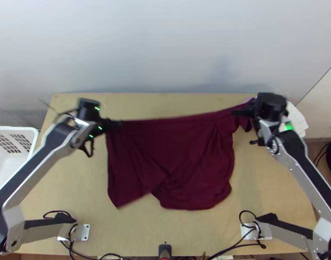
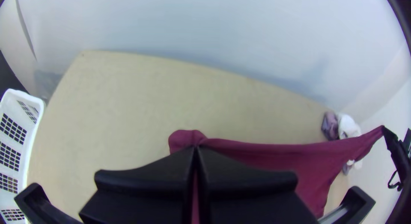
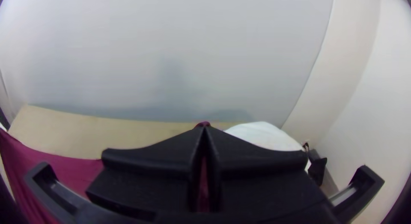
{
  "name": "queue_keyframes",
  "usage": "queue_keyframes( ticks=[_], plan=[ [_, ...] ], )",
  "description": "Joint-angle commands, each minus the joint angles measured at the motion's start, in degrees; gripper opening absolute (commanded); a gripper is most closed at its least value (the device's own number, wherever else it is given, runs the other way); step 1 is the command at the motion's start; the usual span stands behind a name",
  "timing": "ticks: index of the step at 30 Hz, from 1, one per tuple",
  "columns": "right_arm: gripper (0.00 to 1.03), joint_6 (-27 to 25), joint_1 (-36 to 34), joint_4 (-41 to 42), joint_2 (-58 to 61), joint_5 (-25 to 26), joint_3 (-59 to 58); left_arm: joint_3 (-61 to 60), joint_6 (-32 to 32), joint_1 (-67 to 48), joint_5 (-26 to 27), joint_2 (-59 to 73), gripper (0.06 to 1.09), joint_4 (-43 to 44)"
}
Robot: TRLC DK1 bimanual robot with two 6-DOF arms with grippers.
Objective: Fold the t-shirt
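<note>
Maroon and limp, the t-shirt (image 1: pixel 165 147) is stretched between the two arms over the far half of the light wooden table (image 1: pixel 70 186), its upper edge drawn nearly straight and its body falling toward the arms' bases. One stretch of that edge is pinched by the left gripper (image 1: pixel 121 124), whose jaws are closed on the cloth with a small puckered lump standing beyond the tips; the other end is clamped in the same narrow way by the right gripper (image 1: pixel 232 112), beside a short flap (image 1: pixel 245 123) that may be a sleeve. The lower part is not square: a pointed corner (image 1: pixel 118 203) is seen toward the left arm, a notch beside it, and loose creases run down to a rounded bulge nearer the right arm. Whether the hem rests on the wood cannot be told for certain from so steep an angle. The fabric is judged light, soft and inclined to slide, with no stiffness of its own, so its shape should be governed by where it is gripped. Firm holds well apart at the shoulders or hem corners would serve best, the cloth being laid down evenly and the notch smoothed before any fold is pressed, lest creases be trapped.
</note>
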Motion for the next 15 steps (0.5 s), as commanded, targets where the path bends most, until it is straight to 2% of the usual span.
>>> queue_keyframes(
  ticks=[1,9,15],
  plan=[
    [0.03,-2.7,0.2,-4.4,-4.4,0.9,9.2,12.4,3.0,3.7,-5.5,-6.0,0.10,-3.3],
    [0.03,-10.5,5.9,-5.0,-8.7,6.7,19.4,26.4,6.7,3.6,-12.2,-9.9,0.10,-4.5],
    [0.03,-16.1,7.9,-2.4,-10.5,11.4,26.3,32.8,14.0,-0.7,-12.5,-13.8,0.10,-5.0]
  ],
)
